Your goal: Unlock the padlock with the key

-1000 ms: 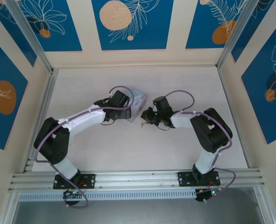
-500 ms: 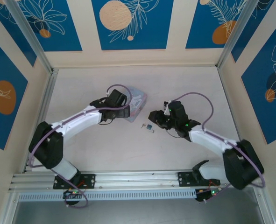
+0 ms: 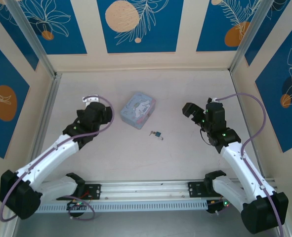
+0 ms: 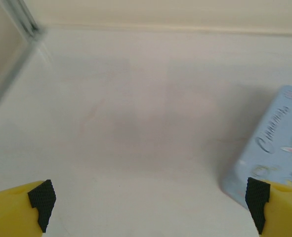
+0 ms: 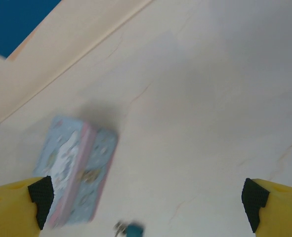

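Observation:
The tiny padlock (image 3: 157, 134) lies on the table just in front of the pastel-blue tin (image 3: 138, 109), with the thin key (image 3: 151, 132) at its left side; whether the two are joined is too small to tell. In the right wrist view the padlock (image 5: 135, 230) is a blurred teal spot at the bottom edge, with the key (image 5: 119, 227) beside it. My left gripper (image 3: 92, 105) hangs open left of the tin, holding nothing (image 4: 148, 202). Off to the right of the padlock, my right gripper (image 3: 192, 111) is open too (image 5: 148, 200).
The tin (image 5: 76, 168) with its pink rim lies left in the right wrist view, and its corner (image 4: 279, 143) shows at the right of the left wrist view. Metal frame posts (image 4: 17, 19) and cream walls enclose the table.
Both arms have drawn back from the middle: the left gripper left the tin and swung left, the right gripper moved right, away from the padlock. Padlock and key stayed on the table.

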You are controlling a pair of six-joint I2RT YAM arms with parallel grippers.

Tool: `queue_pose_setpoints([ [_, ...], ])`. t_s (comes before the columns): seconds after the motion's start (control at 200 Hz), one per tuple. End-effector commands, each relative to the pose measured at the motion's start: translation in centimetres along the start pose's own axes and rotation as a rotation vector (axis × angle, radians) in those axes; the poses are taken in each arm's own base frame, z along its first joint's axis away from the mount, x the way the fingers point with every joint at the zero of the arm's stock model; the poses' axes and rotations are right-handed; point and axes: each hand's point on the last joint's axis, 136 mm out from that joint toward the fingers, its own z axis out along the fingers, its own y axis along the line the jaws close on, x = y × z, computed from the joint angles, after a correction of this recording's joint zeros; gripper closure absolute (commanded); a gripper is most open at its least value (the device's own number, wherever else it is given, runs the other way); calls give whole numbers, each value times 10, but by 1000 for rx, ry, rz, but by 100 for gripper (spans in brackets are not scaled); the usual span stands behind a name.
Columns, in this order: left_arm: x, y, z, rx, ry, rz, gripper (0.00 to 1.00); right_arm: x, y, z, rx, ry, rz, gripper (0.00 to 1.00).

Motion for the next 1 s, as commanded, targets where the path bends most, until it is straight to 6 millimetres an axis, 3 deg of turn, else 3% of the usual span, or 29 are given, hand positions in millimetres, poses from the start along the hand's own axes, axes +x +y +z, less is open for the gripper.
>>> queue_pose_setpoints([
  [0.0, -21, 37, 3, -144, -162, 59, 0, -19, -39, 12, 182, -129, -120, 0],
  [0.165, 0, 72, 21, -214, -142, 100, 0, -27, -66, 43, 332, -171, -352, 0],
  [0.375, 19, 91, 46, -171, -151, 47, 0, -29, -79, 76, 293, -266, -442, 0],
  [0.615, 45, 84, 74, -113, -152, 67, 0, -18, -74, 107, 155, -310, -505, 0],
  [0.825, 58, 78, 106, -59, -191, 65, 0, 13, -66, 121, -43, -255, -569, 0],
  [0.995, 75, 57, 131, 39, -146, 119, 0, 4, -74, 124, -74, -210, -487, 1],
])
